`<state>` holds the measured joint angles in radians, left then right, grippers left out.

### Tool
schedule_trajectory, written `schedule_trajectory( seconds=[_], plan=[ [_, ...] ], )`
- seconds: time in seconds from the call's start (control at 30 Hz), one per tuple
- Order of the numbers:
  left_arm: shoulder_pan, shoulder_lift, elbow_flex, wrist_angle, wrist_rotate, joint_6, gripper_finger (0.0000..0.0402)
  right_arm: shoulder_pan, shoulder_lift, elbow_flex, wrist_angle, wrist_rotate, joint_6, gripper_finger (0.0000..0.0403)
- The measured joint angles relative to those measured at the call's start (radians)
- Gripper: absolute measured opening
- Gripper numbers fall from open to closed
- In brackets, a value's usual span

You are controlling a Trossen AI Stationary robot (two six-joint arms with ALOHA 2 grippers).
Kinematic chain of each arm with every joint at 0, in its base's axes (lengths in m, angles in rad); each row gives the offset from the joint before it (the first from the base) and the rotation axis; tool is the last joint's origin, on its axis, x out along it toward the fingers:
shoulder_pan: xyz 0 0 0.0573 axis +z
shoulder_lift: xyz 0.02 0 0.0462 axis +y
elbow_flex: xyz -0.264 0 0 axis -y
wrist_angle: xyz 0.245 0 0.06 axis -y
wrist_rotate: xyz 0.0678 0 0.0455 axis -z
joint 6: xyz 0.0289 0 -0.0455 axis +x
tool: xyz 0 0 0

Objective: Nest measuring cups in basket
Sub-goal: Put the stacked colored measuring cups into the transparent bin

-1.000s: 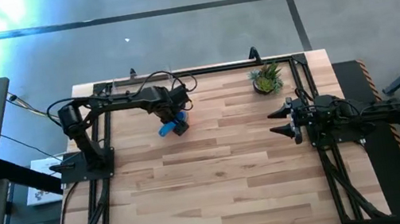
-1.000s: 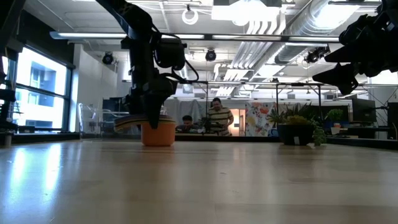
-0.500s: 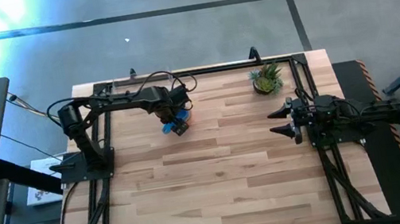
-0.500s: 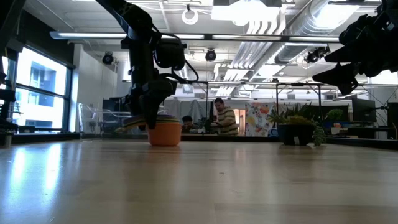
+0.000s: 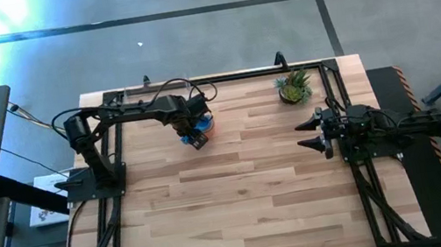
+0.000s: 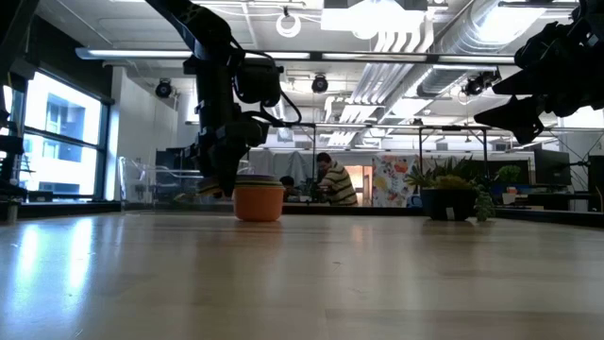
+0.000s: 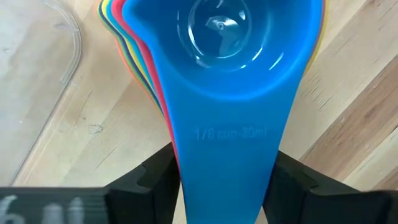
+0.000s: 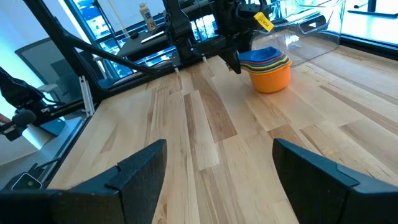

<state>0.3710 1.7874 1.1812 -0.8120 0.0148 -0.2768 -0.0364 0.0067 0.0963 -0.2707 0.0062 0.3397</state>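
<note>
From above, the left arm reaches across the far side of the wooden table [image 5: 240, 191], its left gripper [image 5: 197, 136] over the stack of measuring cups [image 5: 204, 126], where blue and orange show. The small potted plant [image 5: 294, 86] stands near the far right corner. The right gripper [image 5: 309, 133] waits well apart at the right edge, fingers spread.

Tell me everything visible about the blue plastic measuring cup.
The blue plastic measuring cup is glossy, with a round bowl and a flat, tapering handle bearing raised lettering. It sits uppermost in the nested stack of coloured cups, upright on the wooden table. Its handle lies between the left gripper's dark fingers.
</note>
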Motion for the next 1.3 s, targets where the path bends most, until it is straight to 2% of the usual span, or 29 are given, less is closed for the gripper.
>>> schedule_trajectory(
  seconds=[0.43, 0.67, 1.3],
  plan=[
    [0.000, -0.002, 0.000, -0.007, 0.000, 0.022, 0.0166, 0.000, 0.000, 0.000, 0.000, 0.000, 0.000, 0.0284],
    [-0.001, -0.007, 0.000, -0.006, -0.001, 0.044, 0.0147, 0.000, 0.000, 0.000, 0.000, 0.000, 0.000, 0.0284],
    [-0.001, -0.017, 0.000, -0.011, 0.003, 0.051, 0.0143, 0.000, 0.000, 0.000, 0.000, 0.000, 0.000, 0.0284]
  ],
)
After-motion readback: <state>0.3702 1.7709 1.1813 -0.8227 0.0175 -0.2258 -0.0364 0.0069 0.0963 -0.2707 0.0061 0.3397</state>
